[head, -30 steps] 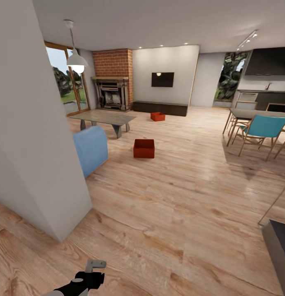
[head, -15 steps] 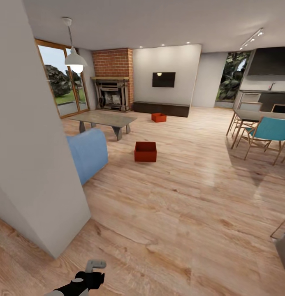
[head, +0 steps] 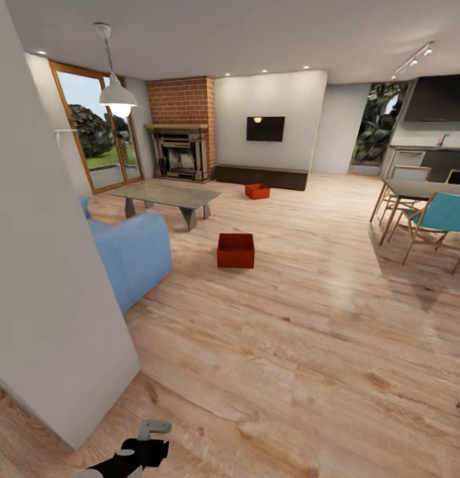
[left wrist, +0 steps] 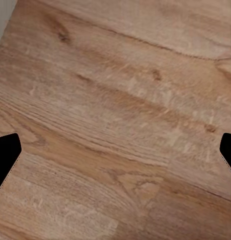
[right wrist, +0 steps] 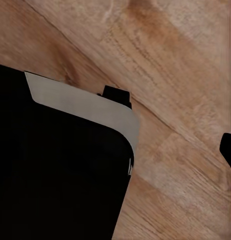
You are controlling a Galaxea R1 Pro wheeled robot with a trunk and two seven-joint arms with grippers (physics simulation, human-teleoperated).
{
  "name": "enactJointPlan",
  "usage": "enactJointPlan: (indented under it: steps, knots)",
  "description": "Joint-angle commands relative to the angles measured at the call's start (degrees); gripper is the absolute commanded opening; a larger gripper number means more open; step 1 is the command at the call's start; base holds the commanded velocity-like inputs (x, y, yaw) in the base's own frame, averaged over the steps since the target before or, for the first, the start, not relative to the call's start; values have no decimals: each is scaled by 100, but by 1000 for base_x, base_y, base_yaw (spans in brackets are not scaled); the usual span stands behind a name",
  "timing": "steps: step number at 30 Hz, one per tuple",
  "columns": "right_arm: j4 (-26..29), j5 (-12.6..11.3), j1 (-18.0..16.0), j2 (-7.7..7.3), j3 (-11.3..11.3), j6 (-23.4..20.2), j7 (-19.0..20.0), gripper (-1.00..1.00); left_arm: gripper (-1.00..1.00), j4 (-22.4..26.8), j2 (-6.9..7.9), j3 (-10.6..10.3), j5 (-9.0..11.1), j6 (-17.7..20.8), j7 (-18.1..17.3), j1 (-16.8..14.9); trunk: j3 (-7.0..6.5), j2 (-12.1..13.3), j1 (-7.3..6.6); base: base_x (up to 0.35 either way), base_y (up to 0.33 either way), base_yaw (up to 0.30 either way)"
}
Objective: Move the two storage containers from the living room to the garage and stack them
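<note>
In the left wrist view, the left gripper (left wrist: 115,150) is seen with its jaws spread wide, the two dark fingertips lying at opposite edges of the picture with nothing but the light wood-plank floor (left wrist: 120,100) between them; nothing is held. In the head view the same gripper (head: 153,428) is found low at about 7 o'clock, above the planks. In the right wrist view only one dark fingertip (right wrist: 229,150) of the right gripper is shown at the edge, beside a large black body with a grey panel (right wrist: 90,115), so how far those jaws are parted cannot be told. Outward from there, a white wall corner (head: 50,299) is seen at 9 o'clock, with a blue sofa (head: 133,255) just past it. The deeper storage container (head: 235,250) is set on the floor near the middle of the head view, at about 12 o'clock. The second container (head: 257,191) is placed farther off, near the long dark low cabinet (head: 259,175) below the wall TV (head: 265,129). A grey low table (head: 166,196) and a brick fireplace (head: 181,129) are found toward 11 o'clock, and a teal chair (head: 442,219) at 3 o'clock.
</note>
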State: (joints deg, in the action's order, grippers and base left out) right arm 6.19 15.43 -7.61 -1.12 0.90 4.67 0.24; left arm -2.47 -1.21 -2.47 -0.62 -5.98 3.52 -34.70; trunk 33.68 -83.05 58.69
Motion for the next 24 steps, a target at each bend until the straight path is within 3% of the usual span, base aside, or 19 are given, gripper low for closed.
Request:
enactJointPlan:
  steps: [1,24]
  knots:
    - [-4,15,-3,3,7,17,3,100,100,-26,-2,-25,-8,-44,26,-10,5,-2,3,340,0,0]
    - [-2,-23,-3,25,-2,17,-3,100,100,-26,2,-25,-8,-44,26,-10,5,-2,3,340,0,0]
